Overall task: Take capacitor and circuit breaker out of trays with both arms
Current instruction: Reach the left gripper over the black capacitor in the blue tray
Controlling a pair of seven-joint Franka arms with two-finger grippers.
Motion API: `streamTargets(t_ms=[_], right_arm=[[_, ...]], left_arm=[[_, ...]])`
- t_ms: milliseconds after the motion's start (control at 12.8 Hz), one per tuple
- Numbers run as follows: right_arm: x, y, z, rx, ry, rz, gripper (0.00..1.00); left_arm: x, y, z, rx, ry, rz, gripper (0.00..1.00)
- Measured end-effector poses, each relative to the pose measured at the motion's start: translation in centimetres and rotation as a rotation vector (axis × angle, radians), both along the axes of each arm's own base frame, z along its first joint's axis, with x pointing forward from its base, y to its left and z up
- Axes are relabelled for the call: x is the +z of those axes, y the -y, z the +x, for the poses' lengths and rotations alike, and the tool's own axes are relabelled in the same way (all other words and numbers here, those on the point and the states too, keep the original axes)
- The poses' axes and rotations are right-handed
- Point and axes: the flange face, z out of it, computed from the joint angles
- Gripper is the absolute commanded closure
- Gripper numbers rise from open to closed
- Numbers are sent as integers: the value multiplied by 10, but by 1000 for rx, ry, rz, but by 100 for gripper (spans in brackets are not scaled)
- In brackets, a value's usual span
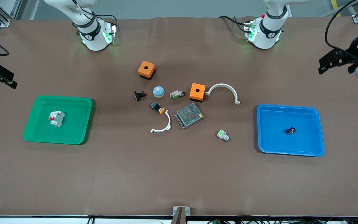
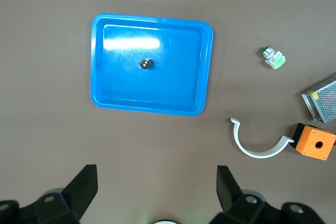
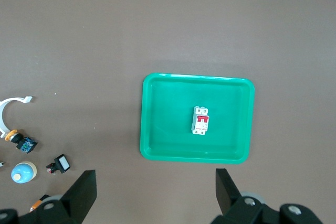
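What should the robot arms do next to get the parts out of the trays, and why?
Probably lower both at once: the open left gripper toward the tiny black capacitor in the blue plastic tray, the open right gripper toward the white-grey circuit breaker in the green plastic tray. Both hang high, holding nothing.

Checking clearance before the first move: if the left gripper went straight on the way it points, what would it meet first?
Probably bare table, just short of the blue tray. The left gripper is open and points down from high up; nothing shows in between, though depth is unclear.
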Motion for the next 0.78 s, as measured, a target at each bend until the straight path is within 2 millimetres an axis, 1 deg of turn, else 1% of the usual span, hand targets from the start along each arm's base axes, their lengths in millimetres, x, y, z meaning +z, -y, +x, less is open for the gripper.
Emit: streamTargets(t_ms=[156,312,390,468,623,701,779], right_arm=[[-5,12,3,-22,-7,0,0],[-22,31,13,-52,-19,0,0],[-34,38,20,-64,-25,0,0],[-50,46,28,-75,-44,1,0],[-92,56,47,-87,-98,5,0],[-107,57,54,-88,-113,6,2],[-117,56,58,-86,-125,7,3]], left_arm=[[-32,-15,28,26,1,-6,0],[-75,-32,52,72,-3,-12,0],[-99,-37,60,90,-1,-14,0],[-124,-42,65,108,6,-16,0],[-175,-56,69,132,27,-19,0],[-199,-61,69,141,28,-21,0],[-224,-68,68,153,22,-23,0]])
